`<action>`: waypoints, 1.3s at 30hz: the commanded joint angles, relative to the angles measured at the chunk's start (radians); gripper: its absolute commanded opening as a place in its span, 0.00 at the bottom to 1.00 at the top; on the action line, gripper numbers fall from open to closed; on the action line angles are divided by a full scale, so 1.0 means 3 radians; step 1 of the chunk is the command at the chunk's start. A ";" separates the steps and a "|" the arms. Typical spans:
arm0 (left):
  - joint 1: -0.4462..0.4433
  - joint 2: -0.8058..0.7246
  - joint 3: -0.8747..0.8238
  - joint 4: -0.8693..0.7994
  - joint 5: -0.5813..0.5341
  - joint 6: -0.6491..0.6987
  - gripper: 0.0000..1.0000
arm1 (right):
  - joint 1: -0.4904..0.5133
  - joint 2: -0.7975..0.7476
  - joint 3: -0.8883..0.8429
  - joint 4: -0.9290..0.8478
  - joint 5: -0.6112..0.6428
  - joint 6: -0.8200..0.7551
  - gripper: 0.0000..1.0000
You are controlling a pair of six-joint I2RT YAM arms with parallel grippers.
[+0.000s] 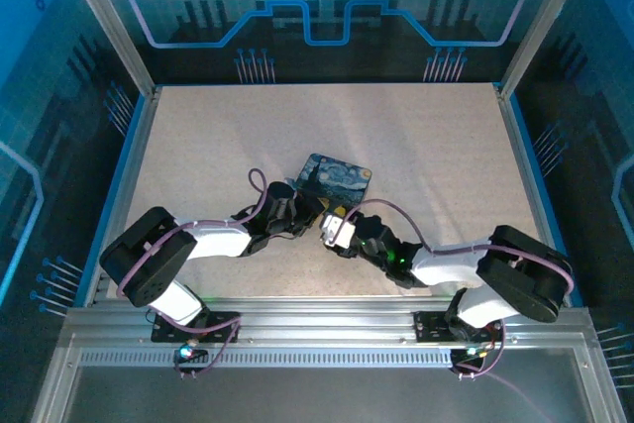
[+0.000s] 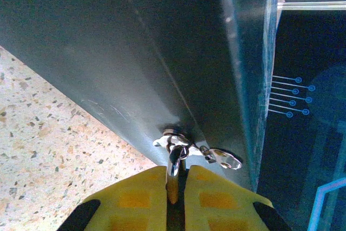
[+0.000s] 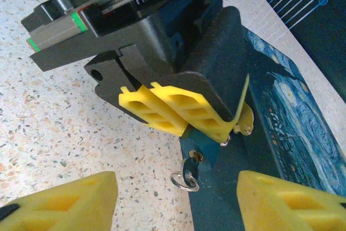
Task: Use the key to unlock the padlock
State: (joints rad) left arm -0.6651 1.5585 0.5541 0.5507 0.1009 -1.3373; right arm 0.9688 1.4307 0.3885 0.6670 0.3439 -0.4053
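Left gripper [image 2: 175, 176] pinches at its tips a thin metal piece [image 2: 173, 165], probably stiff and slippery, best held flat; right gripper [image 3: 175, 189] gapes, holding nothing.

The padlock [image 2: 173, 174], tiny and silvery-edged, hangs at the hasp [image 2: 221, 158], clamped between the left gripper's [image 2: 173, 181] closed jaws. The key [image 3: 190, 167], a dark speck with a silvery ring, dangles just below them, midway between the right gripper's [image 3: 175, 185] parted jaws, touching neither.
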 commanded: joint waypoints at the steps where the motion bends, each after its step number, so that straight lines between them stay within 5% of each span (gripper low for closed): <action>1: -0.0020 0.0026 0.0106 0.0153 0.0028 -0.0062 0.00 | 0.0033 0.0110 0.0109 0.0139 0.0095 0.0071 0.52; 12: -0.0024 0.0046 0.0131 0.0134 0.0045 -0.0060 0.00 | 0.0033 0.0248 0.0142 0.0200 0.0180 0.0121 0.29; 39: -0.0035 0.0030 0.0163 0.0067 0.0042 -0.0045 0.00 | -0.0054 0.0381 0.0203 0.0266 0.0352 0.0416 0.00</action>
State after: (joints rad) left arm -0.6655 1.5726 0.5632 0.5346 0.0818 -1.3373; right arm 0.9672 1.5368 0.4305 0.7216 0.4126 -0.3233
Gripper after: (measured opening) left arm 0.122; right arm 0.059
